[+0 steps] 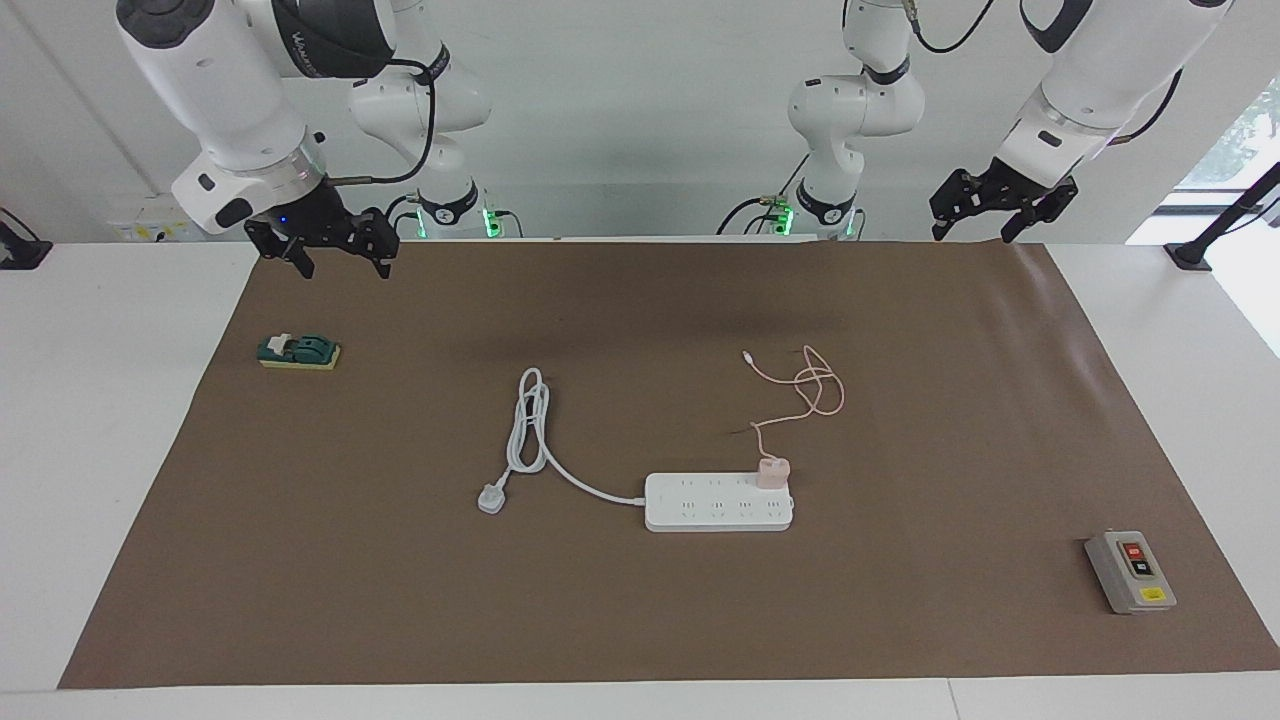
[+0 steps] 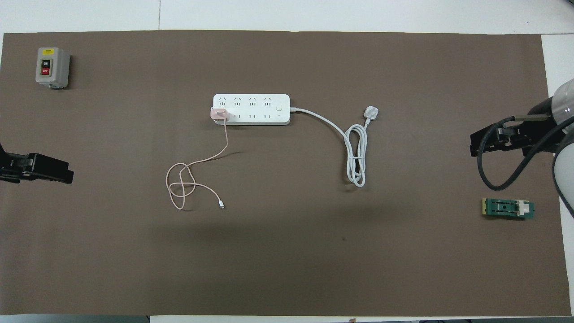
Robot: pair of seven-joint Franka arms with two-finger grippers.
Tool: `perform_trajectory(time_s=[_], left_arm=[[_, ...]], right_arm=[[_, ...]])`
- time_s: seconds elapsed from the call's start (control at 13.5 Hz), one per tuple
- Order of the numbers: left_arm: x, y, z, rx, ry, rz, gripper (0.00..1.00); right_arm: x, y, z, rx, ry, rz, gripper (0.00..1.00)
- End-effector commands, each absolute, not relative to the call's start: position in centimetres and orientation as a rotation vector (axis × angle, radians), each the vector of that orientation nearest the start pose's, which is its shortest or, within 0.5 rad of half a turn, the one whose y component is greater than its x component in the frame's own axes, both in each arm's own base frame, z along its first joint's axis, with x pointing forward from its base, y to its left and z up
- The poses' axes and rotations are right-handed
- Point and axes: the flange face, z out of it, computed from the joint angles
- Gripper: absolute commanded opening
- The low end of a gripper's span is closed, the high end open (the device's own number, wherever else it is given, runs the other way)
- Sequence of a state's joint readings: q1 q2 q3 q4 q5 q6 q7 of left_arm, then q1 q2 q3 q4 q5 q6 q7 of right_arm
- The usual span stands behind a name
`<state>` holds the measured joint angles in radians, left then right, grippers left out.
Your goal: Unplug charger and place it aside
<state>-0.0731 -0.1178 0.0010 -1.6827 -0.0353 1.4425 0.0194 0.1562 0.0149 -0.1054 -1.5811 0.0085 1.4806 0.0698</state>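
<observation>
The charger (image 1: 772, 470) (image 2: 219, 114) is a small pale pink cube plugged into the end socket of the white power strip (image 1: 718, 502) (image 2: 251, 109). Its thin pink cable (image 1: 815, 390) (image 2: 179, 188) runs from it toward the robots and lies looped on the brown mat. My left gripper (image 1: 973, 236) (image 2: 68, 174) hangs open and empty over the mat's edge at the left arm's end. At the right arm's end my right gripper (image 1: 343, 268) (image 2: 473, 146) is open in the air, holding nothing. Both are well away from the charger.
The strip's thick white cord (image 1: 530, 430) (image 2: 356, 157) lies coiled toward the right arm's end and stops at a white plug (image 1: 490, 497). A grey box with red and black buttons (image 1: 1130, 572) (image 2: 52, 67) sits at the left arm's end. Below the right gripper lies a small green block (image 1: 298, 352) (image 2: 508, 208).
</observation>
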Motion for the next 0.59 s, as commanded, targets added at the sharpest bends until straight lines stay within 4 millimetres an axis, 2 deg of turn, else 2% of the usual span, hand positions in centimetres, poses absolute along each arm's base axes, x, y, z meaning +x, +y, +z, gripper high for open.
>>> perform_trajectory(time_s=[0.0, 0.07, 0.15, 0.22, 0.3, 0.52], left_arm=[[49.3, -3.8, 62.7, -3.168, 0.126, 0.197, 1.0], [49.3, -3.8, 62.7, -3.168, 0.128, 0.197, 1.0], [49.3, -3.8, 62.7, -3.168, 0.129, 0.197, 1.0], [49.3, -3.8, 62.7, -3.168, 0.129, 0.197, 1.0], [49.3, -3.8, 62.7, -3.168, 0.129, 0.199, 1.0], [49.3, -3.8, 62.7, -3.168, 0.128, 0.197, 1.0]], right_arm=[[54.1, 3.3, 60.4, -3.122, 0.002, 0.145, 1.0], [54.0, 3.7, 60.4, -3.07, 0.025, 0.146, 1.0], [54.0, 4.5, 60.1, -3.05, 0.125, 0.151, 1.0], [53.8, 6.7, 60.1, -3.048, 0.264, 0.162, 1.0], [53.8, 7.4, 60.0, -3.025, 0.426, 0.18, 1.0], [54.3, 9.4, 58.9, -2.904, 0.751, 0.249, 1.0]])
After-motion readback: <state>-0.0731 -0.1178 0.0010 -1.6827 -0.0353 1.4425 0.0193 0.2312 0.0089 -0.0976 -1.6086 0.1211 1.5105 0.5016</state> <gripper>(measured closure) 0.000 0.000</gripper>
